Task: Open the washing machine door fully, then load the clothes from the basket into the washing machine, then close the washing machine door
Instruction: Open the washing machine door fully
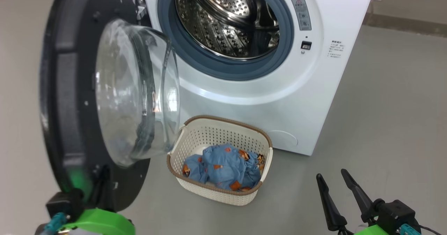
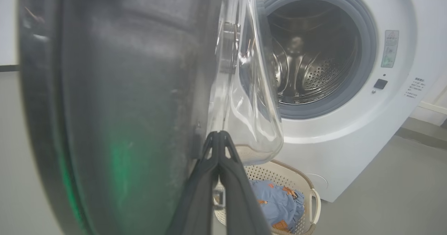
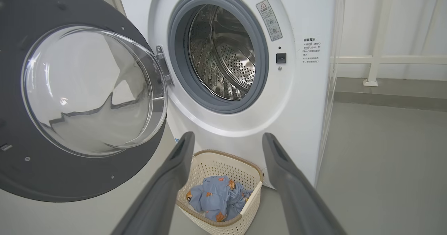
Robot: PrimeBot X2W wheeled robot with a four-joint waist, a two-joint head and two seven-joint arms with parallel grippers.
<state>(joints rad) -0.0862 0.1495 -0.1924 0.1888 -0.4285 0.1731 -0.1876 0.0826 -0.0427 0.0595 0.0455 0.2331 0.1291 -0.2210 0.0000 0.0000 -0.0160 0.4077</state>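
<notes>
The washing machine (image 1: 265,98) stands with its steel drum (image 1: 227,22) exposed. The washing machine door (image 1: 63,88) is swung out to the left, its glass bowl facing right. My left gripper (image 2: 219,134) is shut with nothing between its fingers, tips against the door's inner face beside the glass; in the head view it sits at the door's lower edge (image 1: 99,179). The basket (image 1: 216,133) rests on the floor below the opening, holding the blue clothes (image 1: 223,167). My right gripper (image 1: 331,174) stands open right of the basket, above it (image 3: 227,139) in its wrist view.
Grey floor (image 1: 384,123) spreads out to the right of the machine with free room. A white rail (image 3: 375,60) runs along the wall behind, right of the machine. The door's bowl overhangs the basket's left rim.
</notes>
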